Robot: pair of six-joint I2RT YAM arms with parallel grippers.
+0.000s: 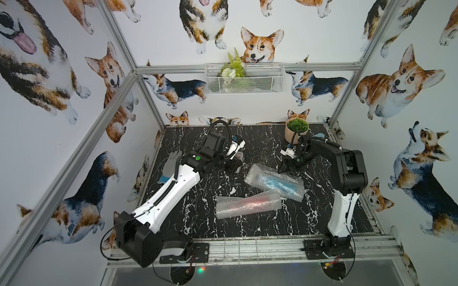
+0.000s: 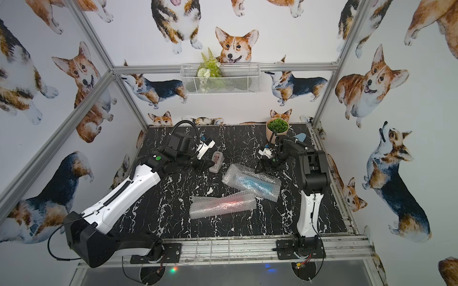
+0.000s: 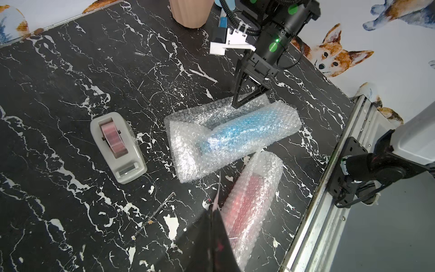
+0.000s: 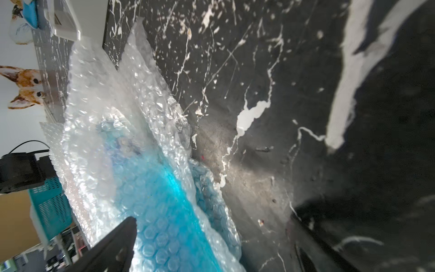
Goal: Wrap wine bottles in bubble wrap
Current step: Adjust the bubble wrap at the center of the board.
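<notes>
Lying on its side mid-counter: translucent blue glass bottle (image 1: 277,182), loosely rolled in a clear bubbled plastic sheet (image 1: 256,173), one flap flat toward the back wall. Just in front, touching that roll: translucent red-pink glass bottle (image 1: 247,203) inside a second clear bubbled sheet (image 1: 224,210). Released and spread over that flap: right jaws, one tip above film, the other above bare black marbled counter (image 1: 198,222). Clenched, near a grey tape dispenser with pink roll (image 3: 117,150): left jaws.

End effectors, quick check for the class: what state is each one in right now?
Left end effector: closed; a thin strip of pinkish tape held at the tips.
Right end effector: open, empty, by the bubble wrap around the blue bottle.
</notes>
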